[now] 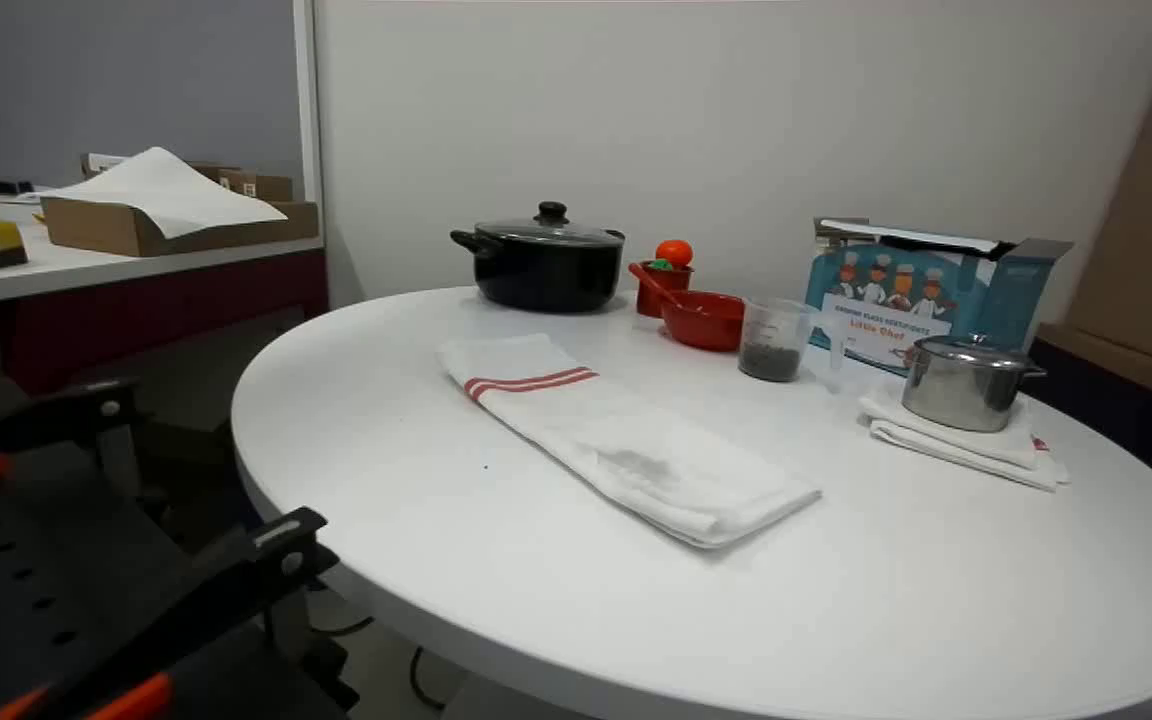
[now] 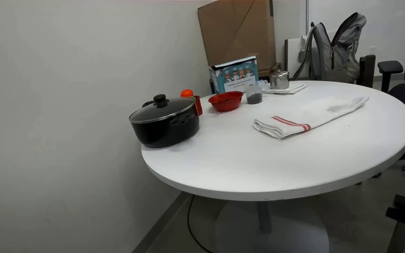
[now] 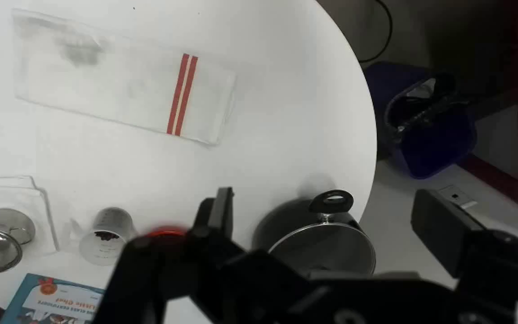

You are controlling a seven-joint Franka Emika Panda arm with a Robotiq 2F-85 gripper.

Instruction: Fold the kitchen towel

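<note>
Gripper (image 3: 326, 216) was spread wide, nothing held. The towel (image 1: 606, 425) was folded lengthwise; a crosswise fold was apparently awaited, the end nearest the pot (image 1: 548, 268) to be pinched.

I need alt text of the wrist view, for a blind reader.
A red-striped white towel, folded into a strip, lies on a white table, upper left. At the bottom, the robot's fingers stand wide apart, a lidded black pot visible between them.
</note>
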